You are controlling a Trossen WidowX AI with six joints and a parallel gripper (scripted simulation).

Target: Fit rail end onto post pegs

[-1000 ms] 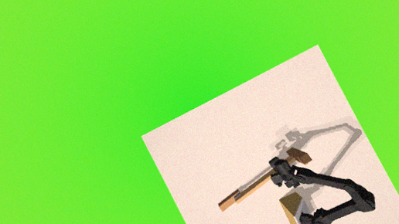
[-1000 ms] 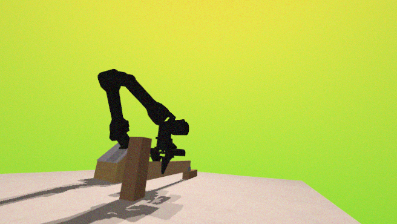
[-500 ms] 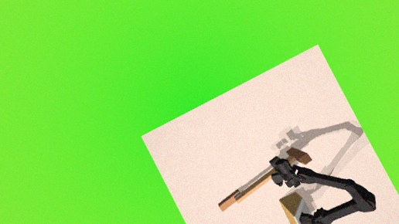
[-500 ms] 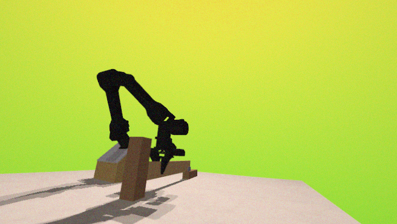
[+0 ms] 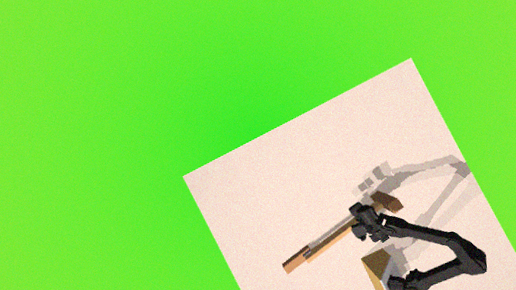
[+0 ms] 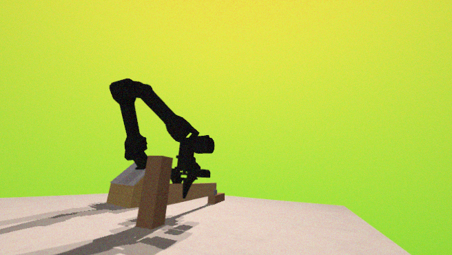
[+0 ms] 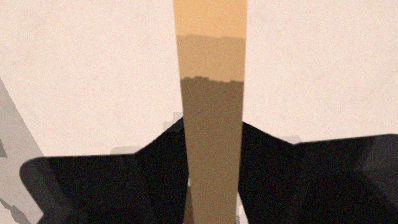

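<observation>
The long wooden rail (image 5: 328, 239) (image 6: 203, 190) (image 7: 212, 100) runs from the low footboard block (image 5: 294, 262) (image 6: 217, 198) to the short wooden post (image 5: 387, 201) (image 6: 154, 193). My gripper (image 5: 366, 225) (image 6: 187, 186) (image 7: 205, 121) is shut on the rail close to its post end, with one black finger on each side in the wrist view. The rail's far end sits at the footboard block. The rail looks about level in the exterior view. The pegs and the holes are hidden by the gripper and the post, so I cannot tell how the end meets the post.
The arm's base stands on a wooden pedestal (image 5: 376, 265) (image 6: 125, 193) near the post. The pale table (image 5: 286, 181) (image 6: 293, 227) ends close behind the pedestal and to the right of the arm in the top view.
</observation>
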